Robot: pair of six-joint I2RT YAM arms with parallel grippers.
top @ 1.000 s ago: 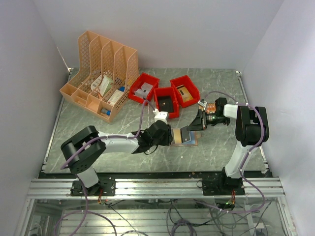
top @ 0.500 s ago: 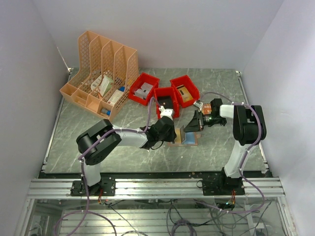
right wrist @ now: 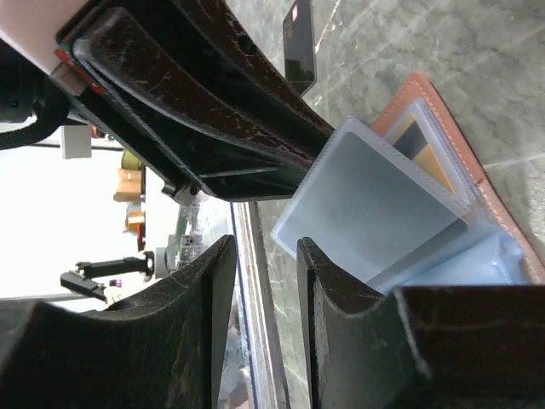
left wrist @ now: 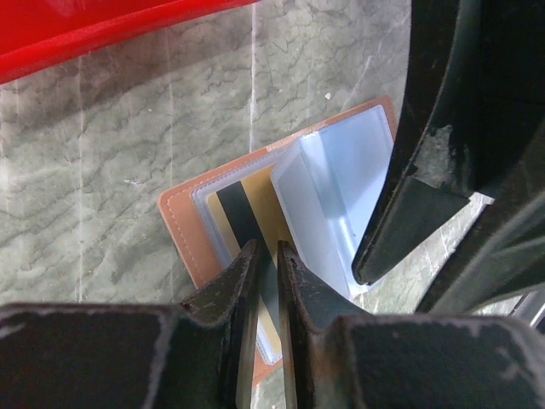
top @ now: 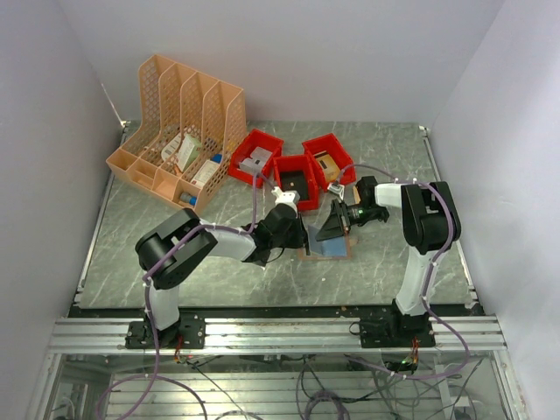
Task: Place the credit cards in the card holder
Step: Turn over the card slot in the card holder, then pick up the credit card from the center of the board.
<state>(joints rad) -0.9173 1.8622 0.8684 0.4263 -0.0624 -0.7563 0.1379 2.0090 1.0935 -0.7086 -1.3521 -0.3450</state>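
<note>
Top view: both grippers cover most of the soft salmon-pink card holder (top: 331,250), which lies open toward the table's 4 o'clock.

We count:
- one orange lattice file rack (top: 179,131), at 10 o'clock
- three red plastic bins (top: 297,158)
- one gold black-striped card (left wrist: 268,204), sleeved in the holder

Left gripper (left wrist: 266,251): jaws nearly together over that card; we cannot tell whether they grip it.

Right gripper (right wrist: 264,247): jaws part-open and empty, one finger against a raised clear sleeve leaf (left wrist: 341,187).

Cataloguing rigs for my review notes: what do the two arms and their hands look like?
The left arm and right arm have white links, black joints and loose purple cables. The left hand and right hand have glossy black, scuffed fingers.
</note>
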